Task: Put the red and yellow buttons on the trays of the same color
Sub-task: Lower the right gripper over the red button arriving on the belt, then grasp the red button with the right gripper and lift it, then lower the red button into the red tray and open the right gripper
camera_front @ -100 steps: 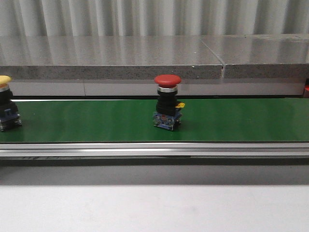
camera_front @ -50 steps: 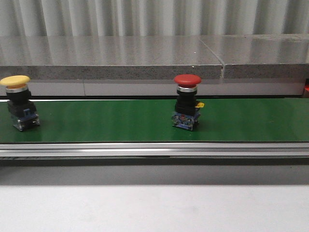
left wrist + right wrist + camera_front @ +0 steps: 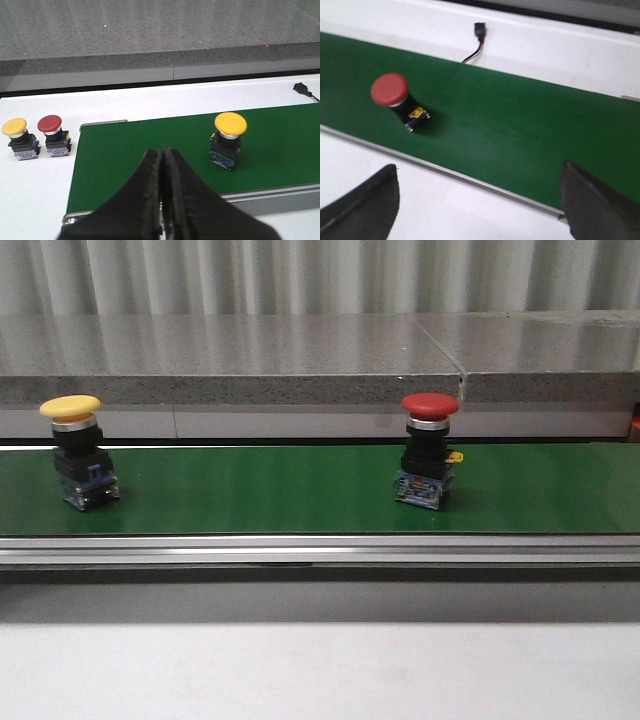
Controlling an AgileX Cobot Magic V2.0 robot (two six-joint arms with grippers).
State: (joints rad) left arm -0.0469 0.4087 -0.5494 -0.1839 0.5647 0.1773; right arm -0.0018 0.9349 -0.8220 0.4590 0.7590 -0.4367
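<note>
A: Buttons first. We are seeing two riding upright on the green conveyor belt (image 3: 250, 490): the yellow button (image 3: 78, 453) near its left end, the red button (image 3: 428, 452) right of centre, well apart from each other. Neither is being touched.

B: Agreed. We are noting no trays in any view, so we cannot say where the matching drops lie.

A: Grippers. From the left wrist view, the left gripper (image 3: 162, 165) is hanging over the near edge of the belt with its jaws pressed together, holding nothing. The yellow button (image 3: 227, 141) is sitting beside it on the belt, not between the fingers.

B: The right gripper (image 3: 480, 200) is showing its jaws spread wide, and the red button (image 3: 395, 100) is standing ahead of them, apart. We are judging that it is held wide so the mushroom cap can pass between the fingers.

A: We are also logging two spare buttons (image 3: 37, 137), one yellow and one red, side by side on the white table (image 3: 150, 105) just off the belt's end.

B: Judgement: the right gripper's pick of the red button is begun. The left jaws will need opening before any grasp.
</note>
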